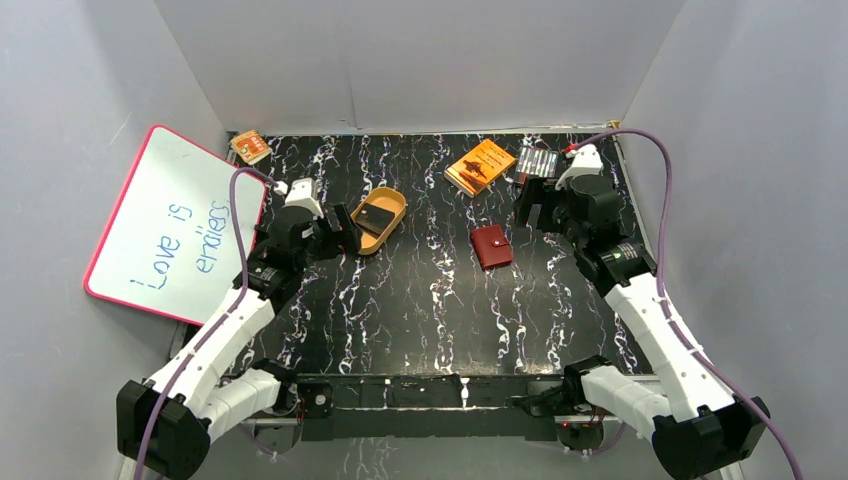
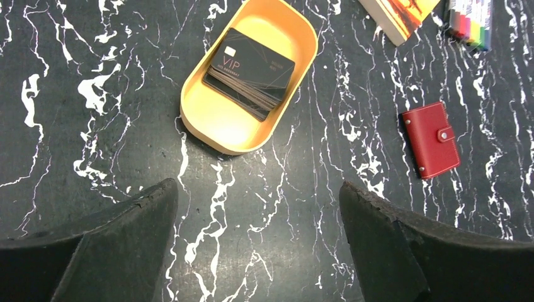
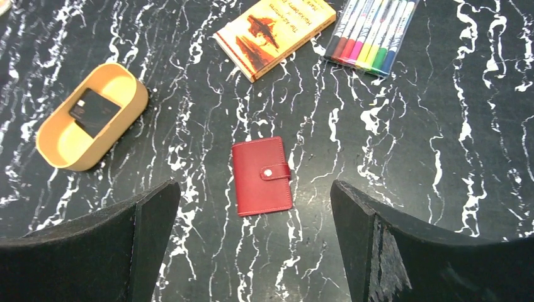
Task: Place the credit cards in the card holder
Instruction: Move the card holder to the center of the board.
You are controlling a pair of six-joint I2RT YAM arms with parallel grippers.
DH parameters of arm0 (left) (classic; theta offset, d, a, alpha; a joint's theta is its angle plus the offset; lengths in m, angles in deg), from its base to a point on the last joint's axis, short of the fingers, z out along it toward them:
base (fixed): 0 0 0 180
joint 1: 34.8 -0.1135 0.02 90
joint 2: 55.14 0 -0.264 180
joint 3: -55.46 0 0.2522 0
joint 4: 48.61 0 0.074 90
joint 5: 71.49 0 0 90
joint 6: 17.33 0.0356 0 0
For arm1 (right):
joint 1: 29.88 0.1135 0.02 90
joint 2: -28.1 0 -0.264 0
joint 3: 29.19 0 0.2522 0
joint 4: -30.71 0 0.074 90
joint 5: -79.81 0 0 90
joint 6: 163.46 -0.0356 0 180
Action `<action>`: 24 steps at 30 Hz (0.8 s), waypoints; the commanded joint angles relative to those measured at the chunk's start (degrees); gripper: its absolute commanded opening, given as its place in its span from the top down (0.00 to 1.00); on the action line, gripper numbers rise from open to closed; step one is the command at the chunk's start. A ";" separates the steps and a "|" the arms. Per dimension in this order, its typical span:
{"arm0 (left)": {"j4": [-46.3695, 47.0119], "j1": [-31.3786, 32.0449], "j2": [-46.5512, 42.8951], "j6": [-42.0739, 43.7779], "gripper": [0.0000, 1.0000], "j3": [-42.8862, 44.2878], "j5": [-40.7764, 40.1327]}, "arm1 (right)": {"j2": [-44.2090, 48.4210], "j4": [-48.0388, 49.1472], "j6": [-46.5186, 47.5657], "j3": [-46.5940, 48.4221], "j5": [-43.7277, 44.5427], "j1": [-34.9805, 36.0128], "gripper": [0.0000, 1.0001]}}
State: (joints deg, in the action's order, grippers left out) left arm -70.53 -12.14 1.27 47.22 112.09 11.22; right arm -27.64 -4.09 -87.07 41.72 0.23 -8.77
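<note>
Left wrist: credit cards (image 2: 250, 70) inside tray (image 2: 217, 119).

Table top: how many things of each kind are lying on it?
Red wallet: 1
Tan tray: 1
Stack of black cards: 1
Orange book: 1
Pack of markers: 1
Small orange item, far left corner: 1
Total: 6
</note>
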 commanded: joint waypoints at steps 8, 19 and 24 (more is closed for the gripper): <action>6.10 -0.64 -4.14 -1.48 0.04 -1.60 5.54 | 2.48 2.10 -3.09 1.43 -5.36 -0.88 0.02; 7.11 -0.72 -2.84 -2.25 0.06 -2.73 6.55 | -0.58 -1.61 -5.37 -1.23 -14.21 -0.82 0.09; 7.70 -0.60 -1.98 -3.13 0.07 -3.30 7.27 | -2.92 0.30 -9.60 -6.12 -15.77 1.01 0.15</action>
State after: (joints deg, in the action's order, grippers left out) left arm -64.50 -12.51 -0.77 44.83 109.34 17.27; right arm -28.76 -5.46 -92.80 38.17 -12.54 -9.01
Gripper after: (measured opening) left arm 0.940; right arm 0.867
